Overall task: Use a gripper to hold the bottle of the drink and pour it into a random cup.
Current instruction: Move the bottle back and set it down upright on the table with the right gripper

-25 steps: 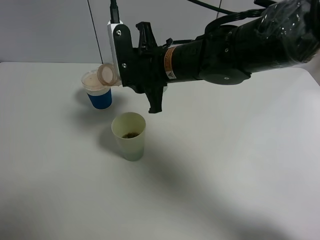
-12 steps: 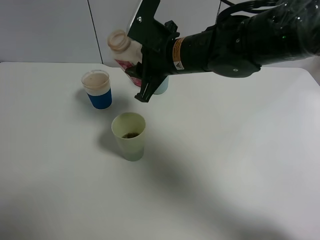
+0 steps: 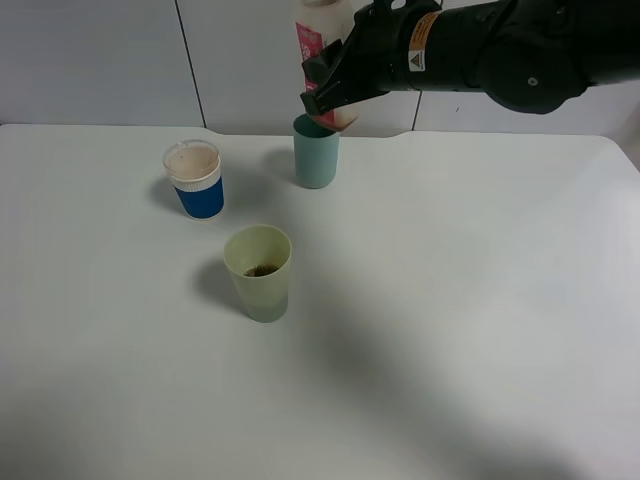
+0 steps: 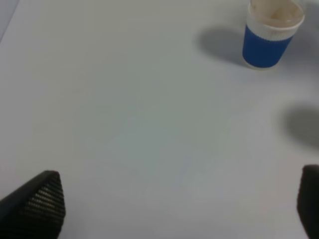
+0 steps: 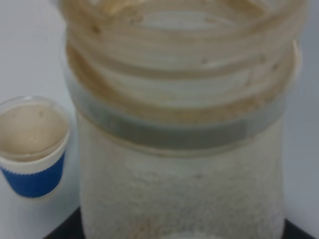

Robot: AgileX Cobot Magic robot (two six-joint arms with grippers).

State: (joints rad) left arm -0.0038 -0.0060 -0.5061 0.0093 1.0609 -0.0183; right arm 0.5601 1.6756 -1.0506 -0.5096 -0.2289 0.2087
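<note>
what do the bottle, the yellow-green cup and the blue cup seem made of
Bottle: probably translucent plastic, a cloudy wall with moulded screw threads at the neck. Yellow-green cup: likely matte plastic, plain even colour, thin rim. Blue cup: paper or plastic, I cannot tell; white band above a blue body, no gloss visible.
</note>
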